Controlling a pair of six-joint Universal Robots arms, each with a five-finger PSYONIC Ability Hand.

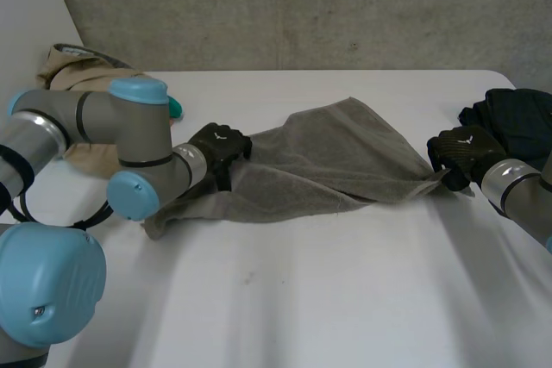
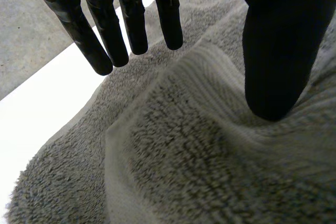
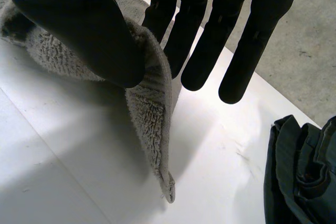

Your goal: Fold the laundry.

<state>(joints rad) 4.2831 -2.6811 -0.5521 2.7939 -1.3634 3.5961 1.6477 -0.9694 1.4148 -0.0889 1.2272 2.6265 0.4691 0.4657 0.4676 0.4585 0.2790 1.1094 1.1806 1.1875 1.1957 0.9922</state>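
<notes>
A grey towel (image 1: 328, 157) lies stretched across the middle of the white table (image 1: 345, 299). My left hand (image 1: 220, 146) rests over its left part, near the bunched left end. In the left wrist view the fingers (image 2: 134, 19) are straight and held above the towel (image 2: 184, 156), and the thumb (image 2: 273, 51) stands apart with its tip against a raised fold. My right hand (image 1: 461, 154) holds the towel's right corner just off the table. In the right wrist view the thumb (image 3: 89, 30) pinches the towel (image 3: 152, 114) against the fingers (image 3: 210, 45), and the corner tip hangs down to the tabletop.
A dark garment (image 1: 517, 122) lies at the table's right edge, just behind my right hand, also in the right wrist view as the dark garment (image 3: 304, 171). A beige cloth pile (image 1: 78, 62) sits at the back left behind my left arm. A concrete wall runs behind the table.
</notes>
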